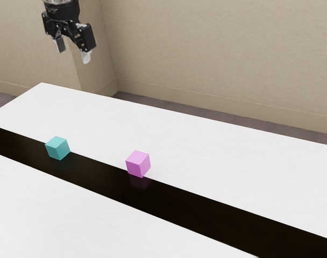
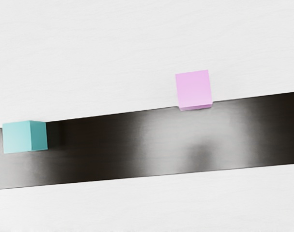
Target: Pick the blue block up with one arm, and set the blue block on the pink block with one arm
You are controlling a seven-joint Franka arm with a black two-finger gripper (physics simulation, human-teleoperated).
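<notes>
- There is one tool (image 1: pixel 73 52), seen in the exterior view. It hangs high above the counter (image 1: pixel 206 145) near that view's upper left.
- Its two black fingers stand apart with nothing between them, so the tool is released and holds nothing.
- There are two blocks, one blue and one pink, and both rest on the counter.
- The blue block (image 1: pixel 57 148), a pale teal-blue, sits on the far edge of the black band (image 1: pixel 206 215). It lies toward the exterior view's left, well below the tool and apart from it.
- The pink block (image 1: pixel 137 163) sits further toward the exterior view's right, along the same far edge of the band. It is apart from the blue block, with bare band between them.
- A single dark band crosses the white counter on a slant, with a white stretch on each side of it.
- The exterior view also takes in the beige wall (image 1: pixel 217 48) and a strip of greyish floor (image 1: pixel 260 124) behind the counter, and it gives the tool's height over the blocks.
- The wrist view looks down on the counter (image 2: pixel 137 43) and makes each block's footing plainer.
- There the pink block (image 2: pixel 194 90) stands on white with one edge meeting the band (image 2: pixel 137 145).
- There the blue block (image 2: pixel 24 137) lies mostly over the dark surface.
- That view also brings out a glossy sheen along the band, with a darker smudge on it near the pink block.
</notes>
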